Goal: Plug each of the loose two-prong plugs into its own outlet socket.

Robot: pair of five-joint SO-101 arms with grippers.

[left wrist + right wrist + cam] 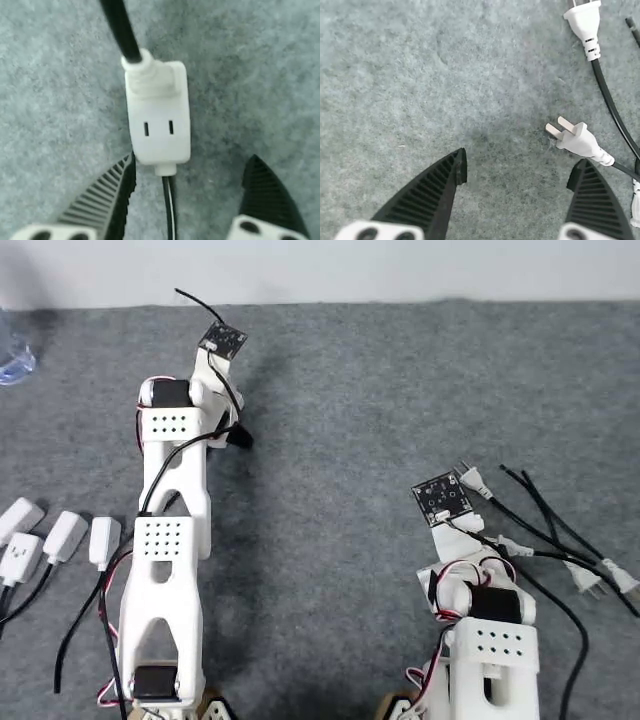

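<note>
A white outlet socket [159, 120] lies on the grey carpet with its two slots facing up and a thick black cable [120, 30] leaving its far end. My left gripper [192, 175] is open just above it, and one fingertip [125, 175] is close to the socket's near corner. My right gripper [520, 180] is open over the carpet. A white two-prong plug [576, 141] lies beside one of its fingers [592, 195], and another plug [584, 21] lies farther off. In the high view, loose plugs [472, 478] and black cords lie to the right of the right arm [485, 625].
Several more white sockets [65, 535] sit in a row at the table's left edge, beside the left arm [170, 540]. Black cords [545, 525] trail across the right side. A clear object [15, 360] sits at the far left.
</note>
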